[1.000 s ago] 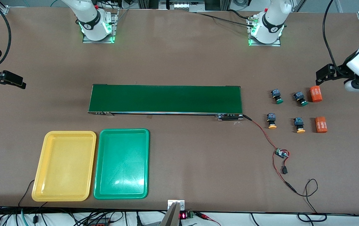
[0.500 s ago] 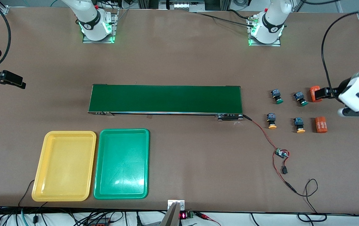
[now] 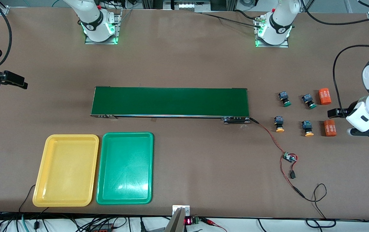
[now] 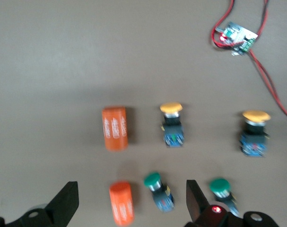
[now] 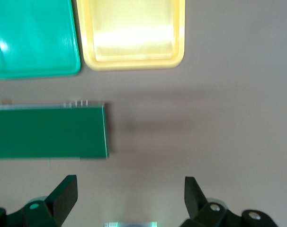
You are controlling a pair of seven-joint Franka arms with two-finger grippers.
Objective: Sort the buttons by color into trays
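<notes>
Buttons [image 3: 295, 112] are sitting in a two-by-two cluster on the surface at the left arm's end, green caps at twelve o'clock of the yellow ones. My left fingers [image 4: 131, 201] are hanging wide apart over the orange cylinders [image 3: 327, 111] beside them. My right fingers [image 5: 129, 194], equally wide, are waiting over bare surface near the belt [image 3: 170, 101]. Trays [image 3: 94, 169] are lying empty.

A wide, matte brown counter [image 3: 184, 58] fills nearly the whole front view, evenly lit from above, with soft shadows. Aluminium frame rails [image 3: 226, 4] stand along its edge by the arm bases. Along the edge nearest the front camera, a tangle of dark cables [image 3: 74, 224] hangs over a pale floor.
</notes>
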